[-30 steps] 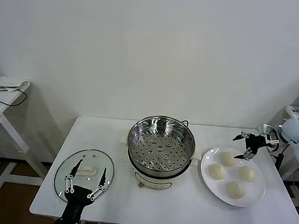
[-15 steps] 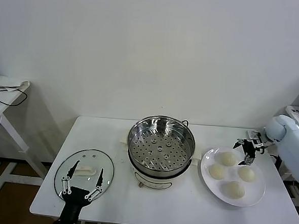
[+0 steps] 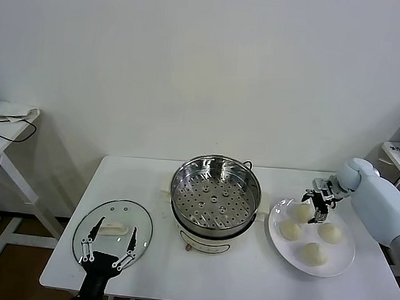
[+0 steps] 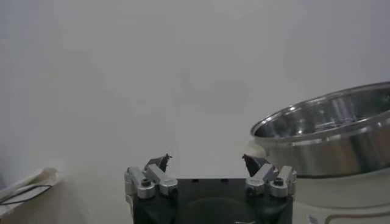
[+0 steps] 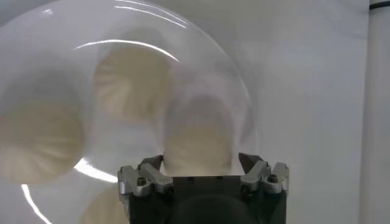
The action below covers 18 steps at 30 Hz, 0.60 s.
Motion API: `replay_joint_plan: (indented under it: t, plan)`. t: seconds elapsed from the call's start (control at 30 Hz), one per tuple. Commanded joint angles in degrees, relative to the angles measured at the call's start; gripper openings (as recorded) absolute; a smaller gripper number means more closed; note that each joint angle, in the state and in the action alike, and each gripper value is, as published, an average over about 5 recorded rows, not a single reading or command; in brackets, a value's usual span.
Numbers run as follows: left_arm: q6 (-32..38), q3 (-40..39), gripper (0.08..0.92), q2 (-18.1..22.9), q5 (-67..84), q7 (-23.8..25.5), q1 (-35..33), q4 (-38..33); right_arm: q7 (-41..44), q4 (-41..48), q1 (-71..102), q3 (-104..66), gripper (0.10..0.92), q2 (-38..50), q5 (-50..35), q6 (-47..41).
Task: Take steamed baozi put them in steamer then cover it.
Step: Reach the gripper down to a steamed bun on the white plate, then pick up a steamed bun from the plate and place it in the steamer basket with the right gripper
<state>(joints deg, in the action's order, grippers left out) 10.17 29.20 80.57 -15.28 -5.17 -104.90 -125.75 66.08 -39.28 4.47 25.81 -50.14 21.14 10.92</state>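
Note:
Four cream-white baozi lie on a white plate (image 3: 343, 257) at the table's right. My right gripper (image 3: 312, 206) is open and hovers over the back-left baozi (image 3: 298, 212). In the right wrist view that baozi (image 5: 198, 140) sits between the open fingers of the right gripper (image 5: 201, 161), apart from both. The steel steamer (image 3: 214, 195) stands open at the table's middle with its perforated tray bare. The glass cover (image 3: 125, 213) lies flat at the front left. My left gripper (image 3: 106, 243) is open above the cover's near side and holds nothing.
The other baozi lie at the plate's left (image 3: 290, 230), right (image 3: 330, 232) and front (image 3: 313, 253). A side table (image 3: 5, 121) with cables stands at the far left. In the left wrist view, the steamer's rim (image 4: 329, 131) shows beyond the left gripper (image 4: 207, 161).
My right gripper has come down over the plate's back-left baozi. My left gripper has drawn back slightly toward the table's front edge.

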Motion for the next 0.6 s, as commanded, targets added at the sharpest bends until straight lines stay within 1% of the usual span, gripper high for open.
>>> replay_joint_plan:
  t: [0.03, 0.13, 0.2, 0.37, 0.47, 0.6]
  plan:
    - [0.2, 0.1, 0.823, 0.1, 0.0, -0.1, 0.0, 0.3, -0.4, 1.6, -0.2, 0.3, 0.672, -1.5, 0.9, 0.2]
    - [0.3, 0.1, 0.823, 0.1, 0.1, -0.2, 0.1, 0.3, -0.3, 0.6, 0.0, 0.4, 0.643, -0.8, 0.7, 0.1]
    - [0.2, 0.1, 0.823, 0.1, 0.1, -0.2, 0.1, 0.3, -0.1, -1.0, -0.1, 0.8, 0.638, 0.1, 0.1, -0.1]
    - [0.0, 0.0, 0.823, -0.1, 0.2, -0.3, 0.4, 0.1, 0.5, -9.1, -3.0, 4.6, 0.637, 4.3, -3.9, 0.7]
    - [-0.1, -0.1, 0.823, -0.3, 0.3, -0.3, 0.6, -0.2, 0.9, -14.4, -7.9, 7.5, 0.643, 6.1, -4.9, 5.1]
    - [-0.1, 0.0, 0.823, -0.5, 0.6, -0.3, 0.7, -0.4, 1.2, -19.4, -18.1, 13.6, 0.659, 5.6, -6.3, 12.8]
